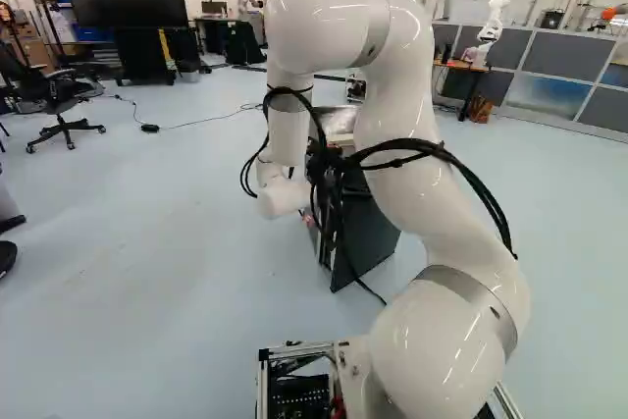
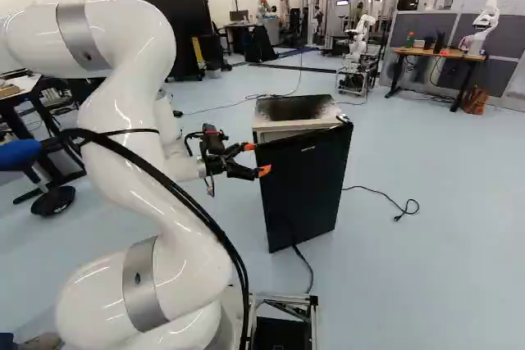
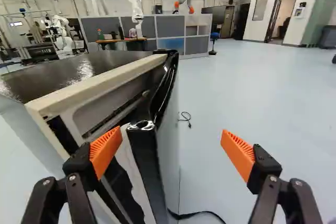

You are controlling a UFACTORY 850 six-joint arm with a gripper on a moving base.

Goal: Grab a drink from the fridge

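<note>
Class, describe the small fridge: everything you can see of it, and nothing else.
The small fridge stands upright on the pale blue floor, boxy, with a glossy dark top, a cream rim and a flat black door. The door stands ajar, showing a gap along its edge; its contents cannot be made out. A dark cable lies at its foot. The open gripper has the door's edge between its fingers without gripping it.

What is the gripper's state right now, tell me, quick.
Gripper: open, fingers wide apart, holding nothing; the edge of the fridge door shows between them.
</note>
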